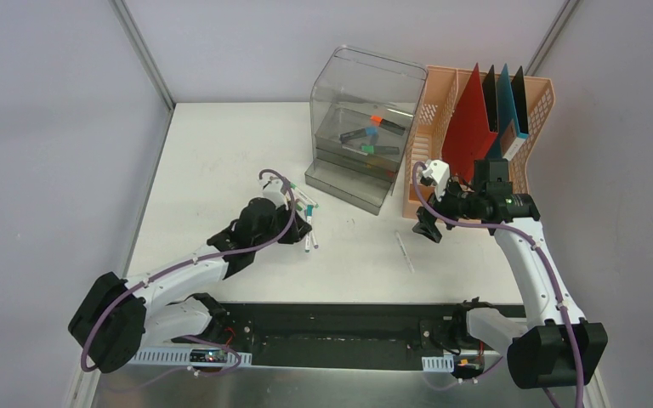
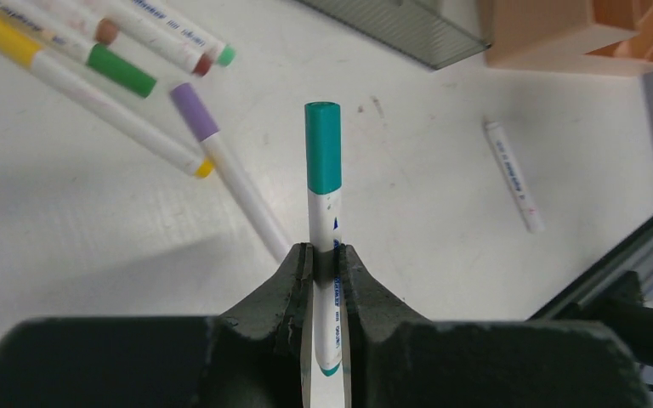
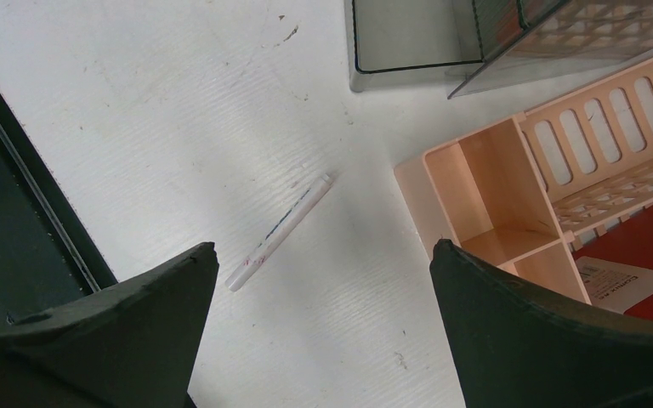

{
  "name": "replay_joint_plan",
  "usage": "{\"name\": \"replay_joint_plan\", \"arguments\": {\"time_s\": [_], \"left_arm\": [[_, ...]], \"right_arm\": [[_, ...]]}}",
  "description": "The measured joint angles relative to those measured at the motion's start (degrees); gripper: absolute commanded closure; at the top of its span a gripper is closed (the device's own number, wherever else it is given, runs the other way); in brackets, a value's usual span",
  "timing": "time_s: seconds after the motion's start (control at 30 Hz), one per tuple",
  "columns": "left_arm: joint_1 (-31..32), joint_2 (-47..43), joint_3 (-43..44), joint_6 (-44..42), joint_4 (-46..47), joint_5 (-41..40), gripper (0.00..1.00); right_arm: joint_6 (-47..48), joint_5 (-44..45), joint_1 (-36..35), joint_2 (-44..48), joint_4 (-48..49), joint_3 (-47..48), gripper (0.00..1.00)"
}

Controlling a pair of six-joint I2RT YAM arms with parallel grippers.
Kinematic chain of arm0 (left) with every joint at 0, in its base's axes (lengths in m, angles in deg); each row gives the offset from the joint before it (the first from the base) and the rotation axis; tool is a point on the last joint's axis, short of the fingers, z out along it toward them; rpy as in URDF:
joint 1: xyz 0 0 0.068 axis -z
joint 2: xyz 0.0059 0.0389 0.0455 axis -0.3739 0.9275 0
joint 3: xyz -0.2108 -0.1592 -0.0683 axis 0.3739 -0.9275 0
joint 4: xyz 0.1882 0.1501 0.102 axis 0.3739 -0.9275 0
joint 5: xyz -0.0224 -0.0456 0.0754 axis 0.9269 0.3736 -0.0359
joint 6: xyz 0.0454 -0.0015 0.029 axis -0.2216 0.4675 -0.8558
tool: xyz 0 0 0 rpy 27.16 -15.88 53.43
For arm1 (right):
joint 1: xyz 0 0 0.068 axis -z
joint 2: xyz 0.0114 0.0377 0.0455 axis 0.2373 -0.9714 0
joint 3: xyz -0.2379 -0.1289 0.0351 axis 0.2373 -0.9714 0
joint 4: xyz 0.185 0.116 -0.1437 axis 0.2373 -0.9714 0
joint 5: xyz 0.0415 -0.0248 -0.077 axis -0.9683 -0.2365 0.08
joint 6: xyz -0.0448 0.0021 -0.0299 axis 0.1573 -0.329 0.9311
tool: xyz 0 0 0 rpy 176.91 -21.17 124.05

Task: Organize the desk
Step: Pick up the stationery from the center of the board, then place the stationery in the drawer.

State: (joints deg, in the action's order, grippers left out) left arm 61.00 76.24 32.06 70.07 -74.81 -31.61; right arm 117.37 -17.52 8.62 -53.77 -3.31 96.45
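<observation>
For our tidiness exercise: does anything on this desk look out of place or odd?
Yes. Several markers lie scattered at angles on the desk, outside the clear organizer that holds others. One white marker lies alone before the peach rack, showing no coloured cap.

The desk (image 1: 221, 161) is occupied by a clear drawer unit (image 1: 361, 127) at twelve o'clock and a peach file rack (image 1: 432, 127) at two. Loose markers (image 2: 119, 72) are scattered near centre, and a white pen (image 1: 405, 252) is laid at four.
</observation>
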Motion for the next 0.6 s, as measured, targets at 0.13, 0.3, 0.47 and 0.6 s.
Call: {"name": "replay_joint_plan", "arguments": {"time_s": [0.13, 0.3, 0.47, 0.6], "left_arm": [[0.0, 2.4, 0.0, 3.4, 8.1, 3.7, 1.0], [0.0, 7.8, 1.2, 7.0, 14.6, 6.8, 1.0], [-0.2, 14.3, 5.1, 10.4, 18.4, 8.2, 1.0], [-0.7, 19.4, 8.0, 13.3, 22.1, 9.2, 1.0]], "right_arm": [[0.0, 0.0, 0.0, 0.3, -0.1, 0.0, 0.01], [0.1, 0.0, 0.0, 0.4, -0.2, 0.0, 0.01], [0.2, -0.1, 0.0, 0.6, -0.2, 0.0, 0.01], [0.2, -0.2, 0.0, 0.8, -0.3, 0.0, 0.01]]}}
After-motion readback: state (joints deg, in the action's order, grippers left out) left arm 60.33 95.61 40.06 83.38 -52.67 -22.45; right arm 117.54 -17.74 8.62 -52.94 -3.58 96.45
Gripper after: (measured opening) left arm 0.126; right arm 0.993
